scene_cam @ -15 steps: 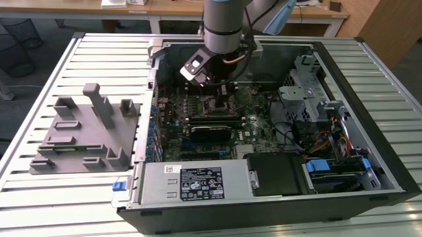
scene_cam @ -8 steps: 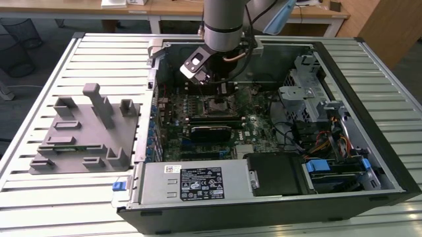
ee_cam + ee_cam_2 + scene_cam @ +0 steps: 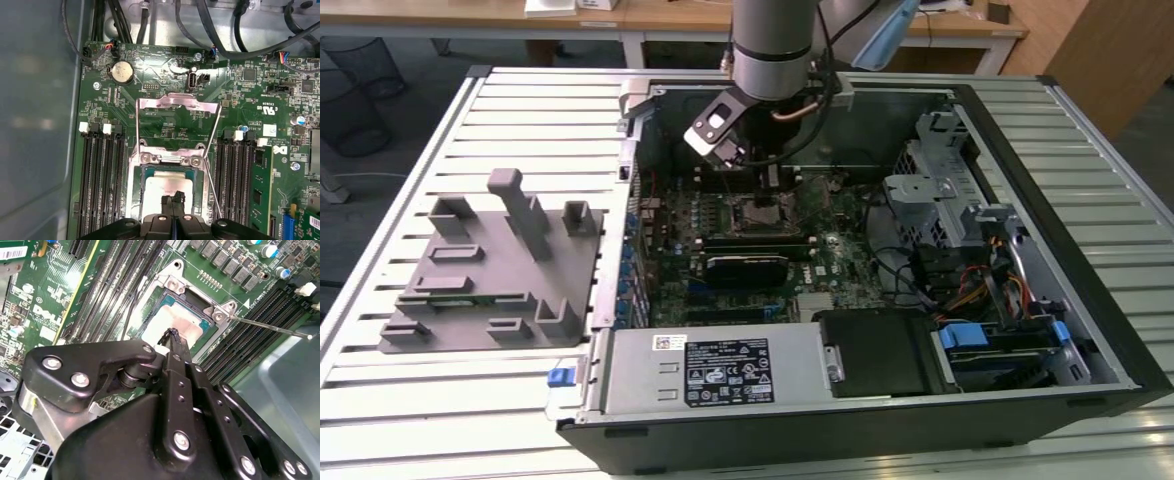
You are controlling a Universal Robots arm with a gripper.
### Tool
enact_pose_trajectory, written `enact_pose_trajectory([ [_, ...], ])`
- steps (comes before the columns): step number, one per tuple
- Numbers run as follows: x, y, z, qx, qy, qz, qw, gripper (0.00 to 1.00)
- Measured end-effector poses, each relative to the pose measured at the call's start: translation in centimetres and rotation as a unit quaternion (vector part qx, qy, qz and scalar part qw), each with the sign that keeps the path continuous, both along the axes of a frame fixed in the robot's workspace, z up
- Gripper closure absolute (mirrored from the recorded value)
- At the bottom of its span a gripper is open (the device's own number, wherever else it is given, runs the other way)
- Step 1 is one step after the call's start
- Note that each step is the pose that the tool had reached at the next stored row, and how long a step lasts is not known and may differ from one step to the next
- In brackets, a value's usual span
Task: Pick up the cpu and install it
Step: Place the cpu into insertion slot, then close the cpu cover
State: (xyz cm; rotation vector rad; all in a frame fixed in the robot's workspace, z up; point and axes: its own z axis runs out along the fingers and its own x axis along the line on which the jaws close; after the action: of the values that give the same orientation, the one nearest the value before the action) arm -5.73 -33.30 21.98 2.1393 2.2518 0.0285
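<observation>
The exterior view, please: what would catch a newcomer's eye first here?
The arm reaching into the open computer case, a grey tray lying to the exterior view's left of it. In the first wrist view the gripper sits right over the cpu in its socket, the metal load plate swung open.

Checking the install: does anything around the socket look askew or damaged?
Nothing stands out. The cpu lies square in the socket, the cover plate is swung open, and the gripper hangs over the cpu.

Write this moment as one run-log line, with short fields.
gripper: shut, over cpu | cpu: lying in socket | socket cover: lifted open
</observation>
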Motion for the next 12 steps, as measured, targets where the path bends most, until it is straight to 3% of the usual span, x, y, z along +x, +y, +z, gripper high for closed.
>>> enact_pose_trajectory([
  [12, 0.0, 0.0, 0.53, -0.0001, 0.0, 0.0, 1.0, 0.89],
])
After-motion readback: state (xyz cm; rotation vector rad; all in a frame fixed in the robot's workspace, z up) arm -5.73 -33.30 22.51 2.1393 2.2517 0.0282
